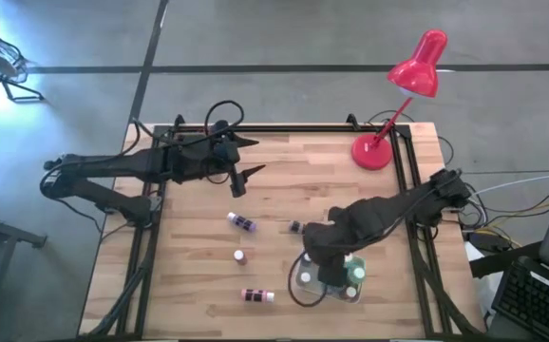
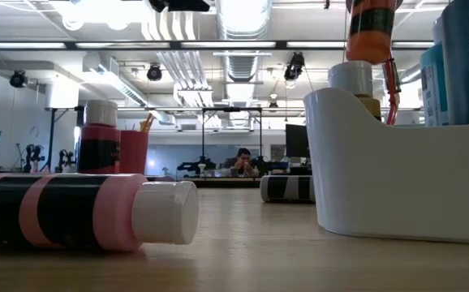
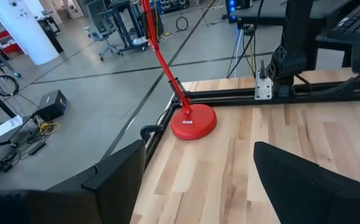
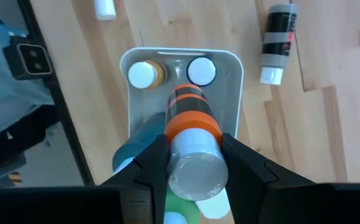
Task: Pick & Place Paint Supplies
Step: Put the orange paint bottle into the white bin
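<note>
The right gripper (image 1: 336, 271), seen from above, hangs over the white plastic caddy (image 1: 305, 281) at the near right of the pale wooden table (image 1: 284, 185). The left gripper (image 1: 246, 176) waits open over the far left. Four loose bottles lie or stand mid-table, among them a purple-banded bottle (image 1: 243, 223) and a pink-and-black banded bottle (image 1: 255, 295).

From table height, that pink-and-black bottle lies on its side at the near left, and the orange-and-black banded bottle (image 2: 372, 24) hangs above the caddy's wall.

The left wrist view shows the red desk lamp's round base (image 3: 193, 122) at the table's far edge.

The right wrist view shows the dark fingers (image 4: 149, 168) clamped on the orange bottle's white cap, which points toward the camera, directly over the caddy, where white-capped bottles already stand.

I judge it light, rigid and smooth, so it needs a steady hold. No writing is legible.
</note>
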